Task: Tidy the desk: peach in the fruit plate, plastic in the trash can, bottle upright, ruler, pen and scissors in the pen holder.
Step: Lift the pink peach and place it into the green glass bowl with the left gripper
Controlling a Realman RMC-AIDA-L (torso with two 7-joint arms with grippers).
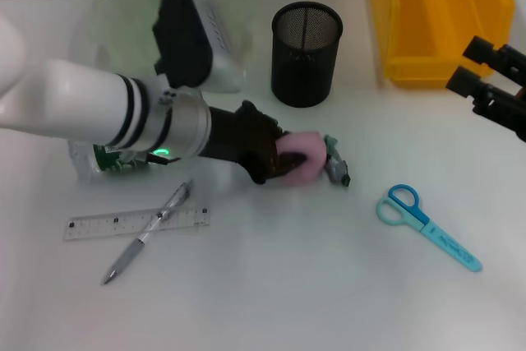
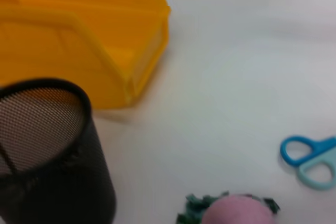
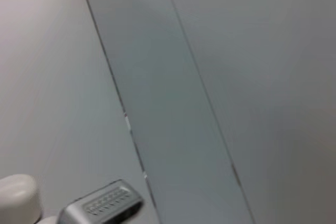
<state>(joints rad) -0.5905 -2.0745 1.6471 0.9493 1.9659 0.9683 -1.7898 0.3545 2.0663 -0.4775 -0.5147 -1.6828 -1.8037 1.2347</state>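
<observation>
Between the left gripper's dark fingers — the pink peach, pinched tight, low over the table. Just past its tip, crumpled plastic, partly hidden. Behind the arm, the bottle, mostly covered. Far off at the edge, the right gripper — cut off, spread apart.

The white table is carrying a mesh pen holder, a yellow bin, blue scissors, a clear ruler, a pen lying across it, and crumpled plastic.
</observation>
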